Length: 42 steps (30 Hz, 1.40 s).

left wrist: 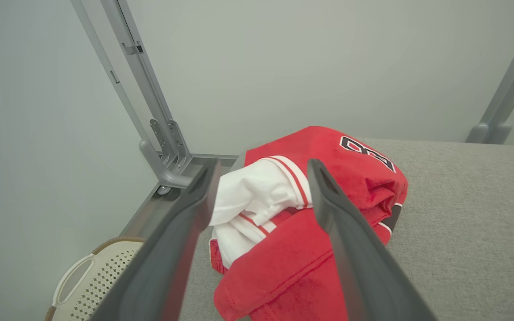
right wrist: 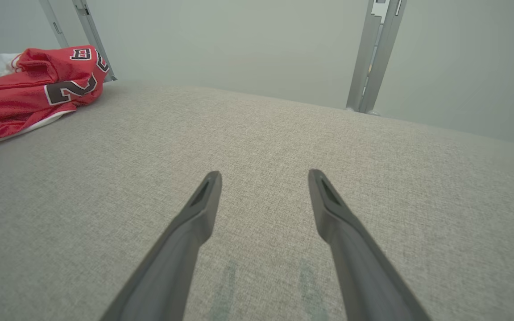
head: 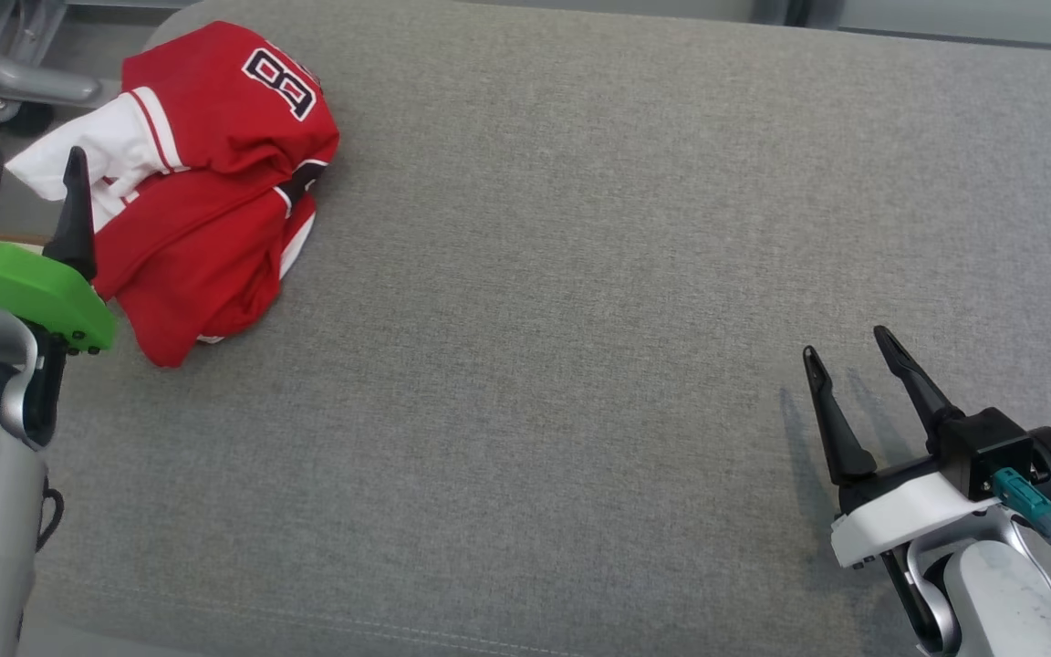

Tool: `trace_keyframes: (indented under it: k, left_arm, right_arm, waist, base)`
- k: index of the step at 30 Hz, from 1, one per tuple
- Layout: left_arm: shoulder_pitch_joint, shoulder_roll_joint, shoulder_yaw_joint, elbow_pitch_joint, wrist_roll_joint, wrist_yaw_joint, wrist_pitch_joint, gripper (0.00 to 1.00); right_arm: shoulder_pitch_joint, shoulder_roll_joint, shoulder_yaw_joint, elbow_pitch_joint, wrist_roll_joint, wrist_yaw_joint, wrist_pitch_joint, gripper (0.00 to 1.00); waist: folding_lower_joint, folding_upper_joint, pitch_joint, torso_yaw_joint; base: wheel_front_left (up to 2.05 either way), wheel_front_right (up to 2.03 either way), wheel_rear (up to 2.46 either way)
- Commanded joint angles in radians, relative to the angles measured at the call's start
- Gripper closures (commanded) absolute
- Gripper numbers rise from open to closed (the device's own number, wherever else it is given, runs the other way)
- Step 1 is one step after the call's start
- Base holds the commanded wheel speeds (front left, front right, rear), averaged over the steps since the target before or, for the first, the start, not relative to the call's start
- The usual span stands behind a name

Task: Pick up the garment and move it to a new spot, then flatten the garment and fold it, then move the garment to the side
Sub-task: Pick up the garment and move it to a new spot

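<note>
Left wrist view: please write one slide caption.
Open left gripper aimed at a crumpled red-and-white jersey on the grey fabric table.

From the head we look steeply down on the table (head: 580, 319). Our left wrist camera hangs close over the jersey (left wrist: 283, 267), facing the wall (left wrist: 283, 67). Our right wrist camera looks low across the table from well off; all three views share that jersey.
</note>
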<state>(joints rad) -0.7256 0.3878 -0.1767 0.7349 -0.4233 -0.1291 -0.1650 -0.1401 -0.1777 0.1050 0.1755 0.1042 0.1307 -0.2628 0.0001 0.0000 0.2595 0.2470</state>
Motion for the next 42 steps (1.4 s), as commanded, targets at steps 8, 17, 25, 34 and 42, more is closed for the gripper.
trace_keyframes:
  k: [8,17,25,34,42]
  left_arm:
    - [-0.122,0.11,-0.172,-0.014,-0.203,-0.002,0.147,0.0]
    - [-0.186,0.219,-0.269,-0.021,-0.416,-0.002,0.345,0.0]
    - [-0.246,0.252,-0.298,0.102,-0.437,0.021,0.438,0.0]
    - [-0.277,0.247,-0.318,0.217,-0.437,0.044,0.522,0.0]
    - [-0.289,0.234,-0.334,0.279,-0.44,0.032,0.54,1.0]
  right_arm:
    - [-0.029,-0.007,0.005,-0.001,-0.002,0.0,-0.003,0.0]
    - [-0.047,-0.008,0.015,-0.006,0.002,0.0,-0.003,0.0]
    - [-0.072,-0.019,0.022,-0.007,0.004,0.0,-0.003,0.0]
    - [-0.078,-0.018,0.033,0.001,0.009,0.0,-0.003,0.0]
    - [-0.101,-0.007,0.062,0.018,0.019,0.0,-0.003,0.0]
  waist:
    - [-0.0001,0.0,0.081,-0.094]
    - [-0.0001,0.0,0.142,-0.158]
    - [-0.0001,0.0,0.187,-0.208]
    - [-0.0001,0.0,0.213,-0.247]
    - [-0.0001,0.0,0.233,-0.274]
  base:
    - [0.0,0.0,0.0]
    - [0.0,0.0,0.0]
    - [0.0,0.0,0.0]
    - [0.0,0.0,0.0]
    - [0.0,0.0,0.0]
